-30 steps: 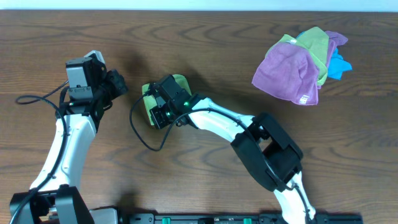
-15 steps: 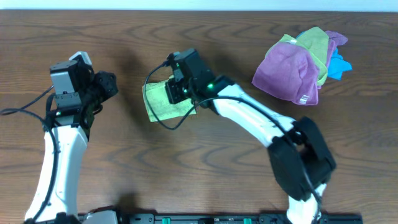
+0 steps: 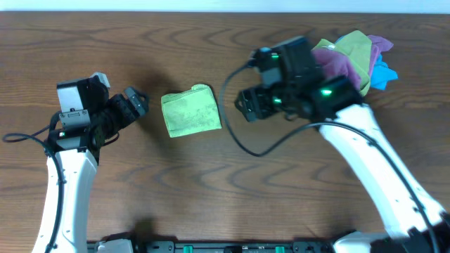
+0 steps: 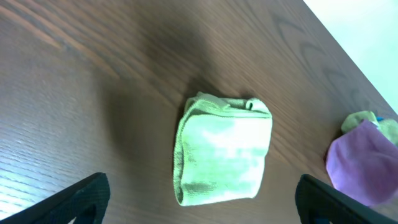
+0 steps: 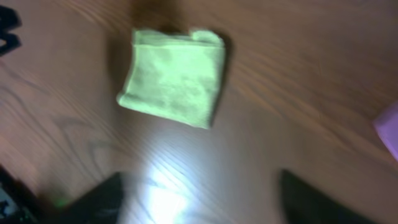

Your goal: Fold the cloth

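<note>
The green cloth (image 3: 191, 110) lies folded into a small rectangle on the wooden table, with nothing touching it. My left gripper (image 3: 137, 103) hovers just left of it, open and empty. In the left wrist view the cloth (image 4: 224, 149) lies ahead between the widely spread fingers (image 4: 84, 199). My right gripper (image 3: 242, 105) is a little right of the cloth, open and empty. The blurred right wrist view has the cloth (image 5: 174, 78) well beyond the dark fingers (image 5: 99, 199).
A pile of cloths (image 3: 351, 53), purple, green and blue, sits at the back right under the right arm. Its purple edge shows in the left wrist view (image 4: 364, 165). Cables trail from both arms over the wooden table (image 3: 211, 190).
My right gripper has let go of the green cloth, opened and pulled back to the right. My left gripper has opened and turned toward the cloth, which now lies folded and free.
</note>
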`<state>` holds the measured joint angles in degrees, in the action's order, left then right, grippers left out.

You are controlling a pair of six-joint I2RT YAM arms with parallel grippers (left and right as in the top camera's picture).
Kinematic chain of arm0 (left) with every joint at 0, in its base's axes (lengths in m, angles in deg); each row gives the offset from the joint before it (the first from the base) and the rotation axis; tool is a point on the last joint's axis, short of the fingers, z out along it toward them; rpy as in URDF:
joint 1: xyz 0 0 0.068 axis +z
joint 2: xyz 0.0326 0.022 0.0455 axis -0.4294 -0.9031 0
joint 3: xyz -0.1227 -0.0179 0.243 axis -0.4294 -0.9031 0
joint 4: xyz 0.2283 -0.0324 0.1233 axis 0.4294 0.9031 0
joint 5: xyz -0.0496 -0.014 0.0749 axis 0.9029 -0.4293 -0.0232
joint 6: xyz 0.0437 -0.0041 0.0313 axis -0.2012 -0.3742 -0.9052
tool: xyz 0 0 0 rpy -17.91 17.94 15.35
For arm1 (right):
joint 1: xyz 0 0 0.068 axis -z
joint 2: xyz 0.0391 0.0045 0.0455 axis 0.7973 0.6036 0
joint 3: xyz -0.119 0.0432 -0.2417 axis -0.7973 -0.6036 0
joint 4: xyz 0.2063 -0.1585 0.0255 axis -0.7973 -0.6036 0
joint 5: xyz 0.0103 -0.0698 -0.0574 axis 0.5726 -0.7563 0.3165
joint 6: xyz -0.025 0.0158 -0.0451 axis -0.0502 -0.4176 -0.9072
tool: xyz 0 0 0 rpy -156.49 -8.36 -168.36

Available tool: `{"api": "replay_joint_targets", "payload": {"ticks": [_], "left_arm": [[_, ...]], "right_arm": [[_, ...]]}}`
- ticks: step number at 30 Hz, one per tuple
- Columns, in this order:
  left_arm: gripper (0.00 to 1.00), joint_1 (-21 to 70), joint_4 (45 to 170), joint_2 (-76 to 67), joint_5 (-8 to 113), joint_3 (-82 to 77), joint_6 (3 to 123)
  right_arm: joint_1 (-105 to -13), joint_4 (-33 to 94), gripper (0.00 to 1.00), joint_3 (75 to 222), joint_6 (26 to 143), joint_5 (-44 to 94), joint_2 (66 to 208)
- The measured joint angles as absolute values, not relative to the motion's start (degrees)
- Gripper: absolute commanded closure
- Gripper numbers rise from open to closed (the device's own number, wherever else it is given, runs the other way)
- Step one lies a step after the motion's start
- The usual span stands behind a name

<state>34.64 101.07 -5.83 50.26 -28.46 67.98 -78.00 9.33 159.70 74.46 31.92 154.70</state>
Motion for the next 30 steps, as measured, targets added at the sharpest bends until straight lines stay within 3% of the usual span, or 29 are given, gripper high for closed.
{"api": "replay_joint_targets", "payload": {"ticks": [8, 23, 30], "left_arm": [[0.05, 34.64, 106.45, -5.83, 52.22, -28.46, 70.19], [0.04, 34.64, 110.43, -11.20, 55.87, -28.62, 73.62], [0.05, 34.64, 109.18, -17.63, 58.15, -28.92, 74.89]], "right_arm": [[-71.79, 3.96, 0.01, 154.52, 73.30, 27.33, 143.83], [-56.07, 9.51, 0.01, 117.19, 77.89, 27.86, 98.04], [-55.02, 10.38, 0.01, 113.96, 81.94, 28.64, 89.61]]}}
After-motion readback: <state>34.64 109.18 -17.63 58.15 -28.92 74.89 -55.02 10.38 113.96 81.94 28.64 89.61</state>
